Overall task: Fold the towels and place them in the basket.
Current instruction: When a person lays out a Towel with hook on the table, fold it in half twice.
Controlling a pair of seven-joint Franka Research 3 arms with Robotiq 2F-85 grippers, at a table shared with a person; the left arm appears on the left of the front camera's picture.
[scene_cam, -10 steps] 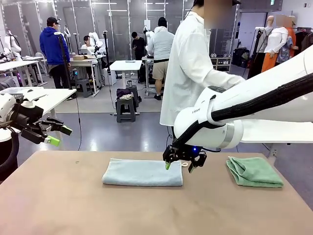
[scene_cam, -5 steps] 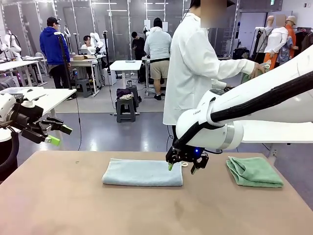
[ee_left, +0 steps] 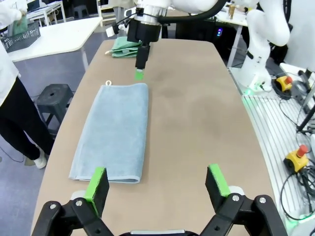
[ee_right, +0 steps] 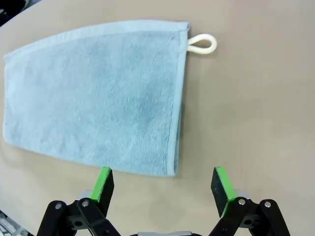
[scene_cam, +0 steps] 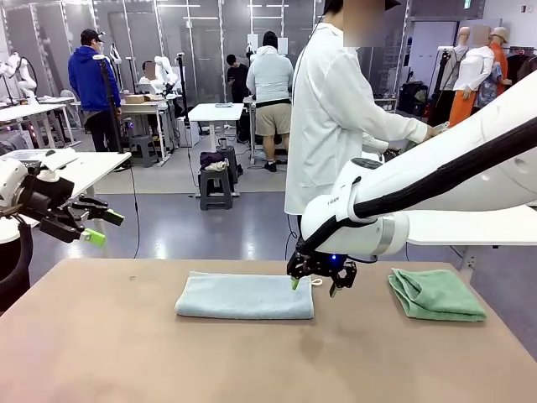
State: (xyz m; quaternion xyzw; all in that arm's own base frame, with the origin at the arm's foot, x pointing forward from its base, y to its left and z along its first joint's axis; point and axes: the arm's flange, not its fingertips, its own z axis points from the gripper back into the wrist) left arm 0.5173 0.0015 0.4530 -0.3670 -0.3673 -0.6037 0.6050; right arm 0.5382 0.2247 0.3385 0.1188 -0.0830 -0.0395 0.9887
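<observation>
Blue-grey towel lies flat just ahead of right fingers — spread wide, empty.

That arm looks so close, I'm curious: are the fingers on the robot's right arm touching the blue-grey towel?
Apart. The left wrist view shows a strip of bare table between the right arm's fingers and the blue-grey towel.
</observation>
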